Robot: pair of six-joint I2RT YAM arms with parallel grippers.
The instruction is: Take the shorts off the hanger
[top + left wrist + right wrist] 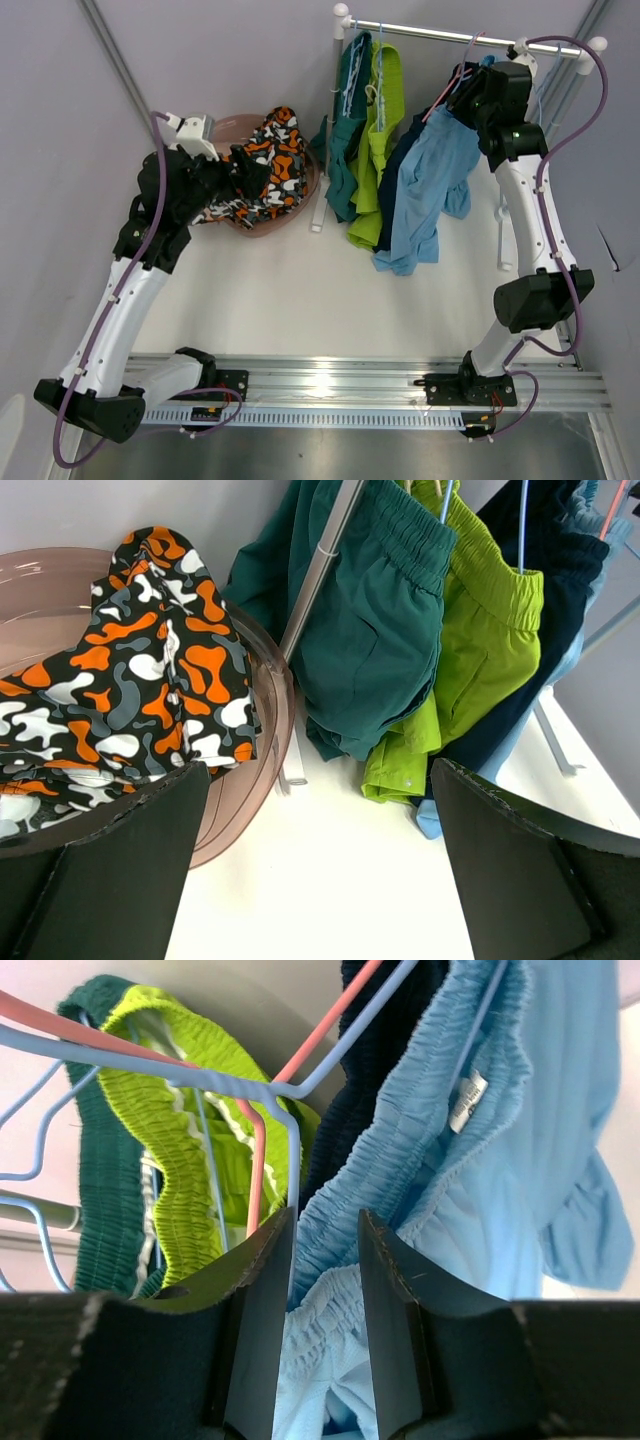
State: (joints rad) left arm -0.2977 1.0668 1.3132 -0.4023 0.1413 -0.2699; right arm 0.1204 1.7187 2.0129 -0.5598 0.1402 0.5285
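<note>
Check the right gripper (325, 1222) first. Its jaws stand part open around the gathered waistband of the light blue shorts (480, 1190). A wire of the blue hanger (200, 1075) runs down just beside the inner face of one finger (262, 1290); you cannot tell whether it touches. A pink hanger (320, 1030) crosses at 12 o'clock of the fingers.

In the top view, this gripper sits at the rail (440, 35), at 1 o'clock on the table (300, 300). The light blue shorts hang below it, crumpled and skewed, their hem touching the table.

The left gripper (320, 770) is spread wide and holds nothing. It hovers at 10 o'clock on the table, over the left side of the bowl (270, 730).

The patterned shorts (150, 680) lie in the bowl, off any hanger, one leg draped over the rim.

Along the rail, from 9 to 3 o'clock, hang the teal shorts (345, 130), lime shorts (380, 130), navy shorts (397, 170) and the light blue pair, bunched close together.
</note>
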